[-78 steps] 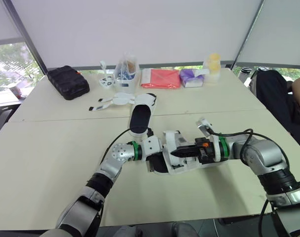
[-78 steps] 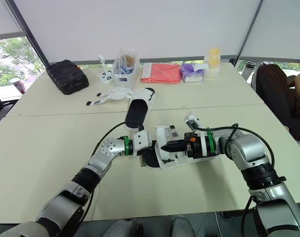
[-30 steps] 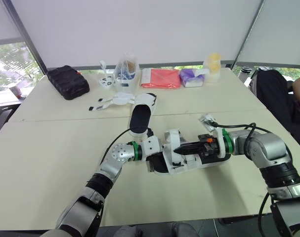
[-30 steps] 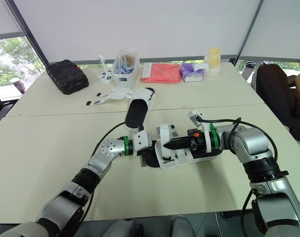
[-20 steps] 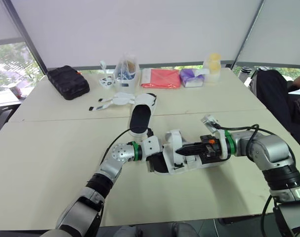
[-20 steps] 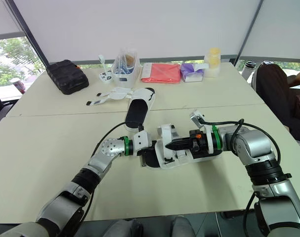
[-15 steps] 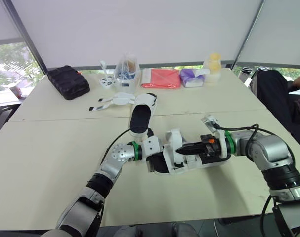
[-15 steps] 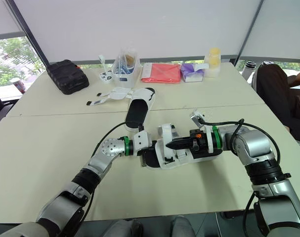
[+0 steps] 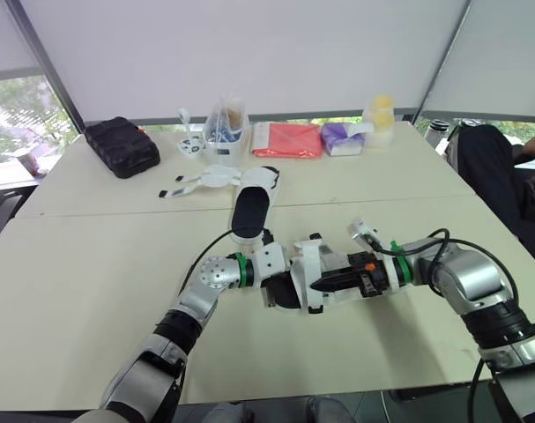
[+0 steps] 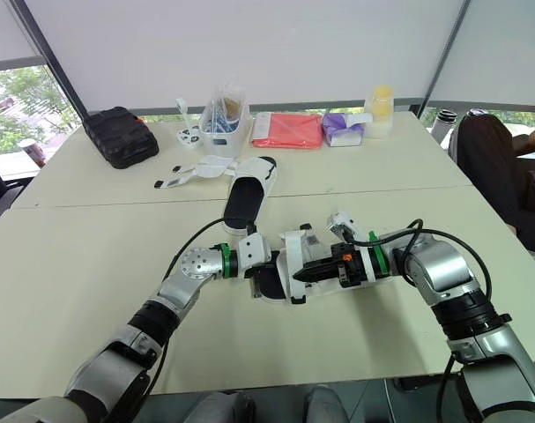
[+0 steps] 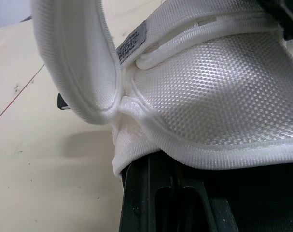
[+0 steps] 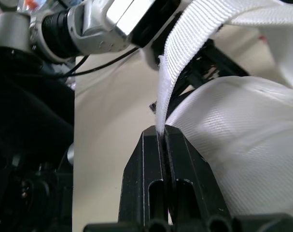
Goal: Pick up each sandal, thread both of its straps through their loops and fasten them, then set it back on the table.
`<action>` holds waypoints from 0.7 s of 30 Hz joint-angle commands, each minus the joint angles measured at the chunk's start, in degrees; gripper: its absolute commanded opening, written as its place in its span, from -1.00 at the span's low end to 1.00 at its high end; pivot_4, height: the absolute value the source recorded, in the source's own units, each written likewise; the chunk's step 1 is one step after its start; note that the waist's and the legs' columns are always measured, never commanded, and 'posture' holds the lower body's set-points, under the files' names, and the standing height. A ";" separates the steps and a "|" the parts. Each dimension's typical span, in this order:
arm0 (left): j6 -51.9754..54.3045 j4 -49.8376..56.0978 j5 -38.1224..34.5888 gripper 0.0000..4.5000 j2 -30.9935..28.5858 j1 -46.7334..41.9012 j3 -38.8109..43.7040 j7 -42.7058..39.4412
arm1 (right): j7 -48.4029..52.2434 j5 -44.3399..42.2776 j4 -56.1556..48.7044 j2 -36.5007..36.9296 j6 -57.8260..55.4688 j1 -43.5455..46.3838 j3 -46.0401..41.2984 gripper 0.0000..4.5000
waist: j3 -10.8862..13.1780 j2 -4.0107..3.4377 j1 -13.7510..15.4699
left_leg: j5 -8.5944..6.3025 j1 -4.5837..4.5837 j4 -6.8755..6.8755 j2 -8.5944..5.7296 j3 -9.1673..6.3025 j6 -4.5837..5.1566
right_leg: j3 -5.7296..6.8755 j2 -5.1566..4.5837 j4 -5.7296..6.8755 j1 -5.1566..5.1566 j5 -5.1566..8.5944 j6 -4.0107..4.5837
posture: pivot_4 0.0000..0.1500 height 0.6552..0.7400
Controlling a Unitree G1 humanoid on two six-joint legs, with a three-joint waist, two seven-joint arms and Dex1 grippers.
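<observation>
A: Sandal (image 9: 308,284) location?
B: Front-middle of tabletop (image 9: 73,282), between both grippers, sole down. Loose strap (image 12: 187,46) end pinched in right gripper (image 12: 161,131), clamped tight on it.
A: Left gripper (image 9: 278,284)?
B: Tucked at sandal's end, under the white upper. Closed.
A: Other sandal (image 9: 250,208)?
B: Flat on tabletop farther back, straps splayed toward robot's left. Black case (image 9: 120,146), clear bin (image 9: 225,134), red pouch (image 9: 286,139) along far edge.
</observation>
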State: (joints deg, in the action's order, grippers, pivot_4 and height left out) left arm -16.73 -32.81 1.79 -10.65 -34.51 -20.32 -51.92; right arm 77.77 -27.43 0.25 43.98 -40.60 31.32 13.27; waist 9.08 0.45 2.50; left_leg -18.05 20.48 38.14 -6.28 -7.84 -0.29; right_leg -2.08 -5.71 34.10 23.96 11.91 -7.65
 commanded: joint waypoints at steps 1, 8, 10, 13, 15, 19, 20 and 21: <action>2.06 -3.00 2.52 -1.00 0.41 1.68 -1.93 0.26 | 1.70 2.11 -0.33 1.45 2.59 0.47 0.71 -0.99 | 0.00 0.00 0.02 | 0.00 0.00 0.00 0.00 0.00 0.00 | 0.00 0.00 0.00 0.00 0.00 0.00 | 1.00 1.00; 2.04 -3.08 2.61 -1.00 0.29 1.91 -1.92 0.37 | 1.40 -9.63 0.19 -0.72 -13.45 7.34 -6.76 -0.99 | 0.00 -0.01 -0.02 | 0.00 0.02 0.00 0.00 0.00 -0.01 | -0.01 -0.01 0.00 0.03 -0.01 0.02 | 1.00 1.00; 2.00 -3.20 2.60 -1.00 0.27 1.91 -1.89 0.34 | 0.47 -10.30 0.23 -1.30 -14.60 7.96 -7.24 -0.99 | 0.00 -0.01 0.04 | 0.00 0.02 0.00 0.00 -0.01 -0.01 | -0.01 -0.02 0.01 0.04 -0.01 0.02 | 1.00 1.00; 2.03 -3.19 2.61 -1.00 0.44 1.88 -1.92 0.38 | 0.29 -8.10 1.57 -1.52 -12.35 7.65 -5.65 -0.99 | 0.00 0.00 0.08 | -0.01 0.02 0.00 0.00 -0.05 0.00 | 0.01 -0.01 -0.01 0.00 -0.01 0.02 | 1.00 1.00; 2.06 -3.16 2.63 -1.00 0.51 1.85 -1.91 0.46 | 0.50 -7.56 2.15 -1.45 -11.81 7.54 -5.10 -0.99 | 0.00 0.00 0.06 | -0.01 0.03 0.00 -0.04 -0.03 0.01 | 0.01 -0.06 0.00 0.02 -0.01 0.02 | 1.00 1.00; 2.14 -3.17 2.62 -1.00 0.40 1.88 -1.78 0.63 | 1.34 -6.87 2.98 -1.13 -11.25 7.71 -4.23 -0.99 | 0.00 0.00 0.02 | -0.01 0.02 0.00 -0.05 -0.01 0.00 | 0.01 -0.07 0.01 0.03 -0.01 0.02 | 1.00 1.00; 2.15 -3.10 2.63 -1.00 0.35 1.97 -1.78 0.65 | 1.55 -6.65 3.14 -1.00 -10.97 7.65 -3.98 -0.99 | 0.00 0.00 0.01 | -0.01 0.02 0.00 -0.05 -0.02 0.00 | 0.01 -0.07 0.01 0.03 -0.01 0.02 | 1.00 1.00; 2.18 -2.92 2.63 -1.00 0.28 2.15 -1.81 0.64 | 1.85 -6.32 3.37 -0.82 -10.60 7.54 -3.65 -0.99 | 0.00 0.00 0.00 | -0.01 0.02 0.00 -0.05 -0.01 0.00 | 0.01 -0.07 0.01 0.03 -0.01 0.02 | 1.00 1.00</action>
State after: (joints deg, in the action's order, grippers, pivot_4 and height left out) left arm -16.74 -32.75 1.79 -10.51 -34.28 -20.23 -51.65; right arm 78.64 -33.94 3.82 42.59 -52.15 38.29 9.91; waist 9.07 0.45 2.50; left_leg -18.05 20.50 38.13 -6.33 -7.86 -0.29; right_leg -2.07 -5.78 34.11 23.99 11.89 -7.64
